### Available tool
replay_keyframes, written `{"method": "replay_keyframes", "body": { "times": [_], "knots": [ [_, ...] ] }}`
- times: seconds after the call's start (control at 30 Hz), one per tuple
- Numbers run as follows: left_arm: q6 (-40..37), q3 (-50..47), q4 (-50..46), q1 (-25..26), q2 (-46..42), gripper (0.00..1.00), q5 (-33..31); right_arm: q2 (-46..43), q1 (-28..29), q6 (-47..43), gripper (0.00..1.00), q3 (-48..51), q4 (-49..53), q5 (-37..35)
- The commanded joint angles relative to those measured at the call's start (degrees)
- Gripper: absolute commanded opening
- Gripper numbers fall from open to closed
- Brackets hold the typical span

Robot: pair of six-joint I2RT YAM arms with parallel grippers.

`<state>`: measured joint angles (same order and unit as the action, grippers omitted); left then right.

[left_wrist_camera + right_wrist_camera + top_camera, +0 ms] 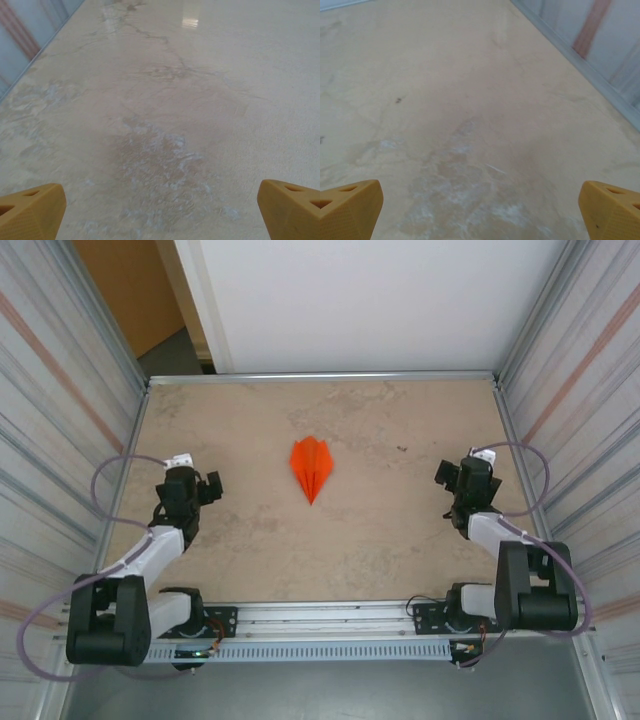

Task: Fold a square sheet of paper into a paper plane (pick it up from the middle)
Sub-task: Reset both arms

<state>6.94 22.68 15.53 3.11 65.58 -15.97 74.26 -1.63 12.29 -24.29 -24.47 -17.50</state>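
Note:
The orange paper plane (311, 467) lies flat on the middle of the table, its sharp tip pointing toward the arms. Well to its left sits my left gripper (184, 462), away from the paper. In the left wrist view that gripper (160, 210) stands open, yellow fingertips (31, 210) wide apart over bare tabletop. Far to the plane's right is my right gripper (475, 462). Its wrist view shows it (480, 210) open too, with yellow fingertips (610, 207) spread and nothing between them.
The beige marbled table (240, 540) is boxed in by metal walls on the left (120, 420) and right (520, 420). A metal rail (320, 620) with both arm bases runs along the near edge. A small dark speck (402, 449) marks the surface.

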Motion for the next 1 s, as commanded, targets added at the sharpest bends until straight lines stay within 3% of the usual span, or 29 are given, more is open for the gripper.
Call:
{"method": "replay_keyframes", "body": {
  "times": [0.0,0.13,0.43,0.67,0.7,0.97],
  "knots": [
    [-7.3,-2.8,16.2,-0.3,2.1,0.99,3.8,3.8,-0.5,-3.4,0.99,-0.3,-9.9,6.0],
    [-7.8,-4.3,24.3,-0.7,6.4,0.99,8.8,8.8,-0.5,-4.9,0.99,-0.3,-14.5,10.7],
    [-11.5,-1.6,31.4,-1.5,17.5,0.99,17.7,13.8,-0.4,-7.3,0.99,1.3,-21.6,16.0],
    [-11.1,0.0,32.8,-1.4,21.7,0.99,15.5,14.1,-0.5,-7.3,0.99,0.9,-21.3,16.3],
    [-10.8,1.0,29.5,-1.5,21.1,0.99,15.8,14.1,-0.5,-7.2,0.99,0.9,-21.3,16.3],
    [-10.7,0.7,30.3,-1.5,21.1,0.99,15.6,14.1,-0.5,-7.3,0.99,0.9,-21.2,16.3]
  ]
}}
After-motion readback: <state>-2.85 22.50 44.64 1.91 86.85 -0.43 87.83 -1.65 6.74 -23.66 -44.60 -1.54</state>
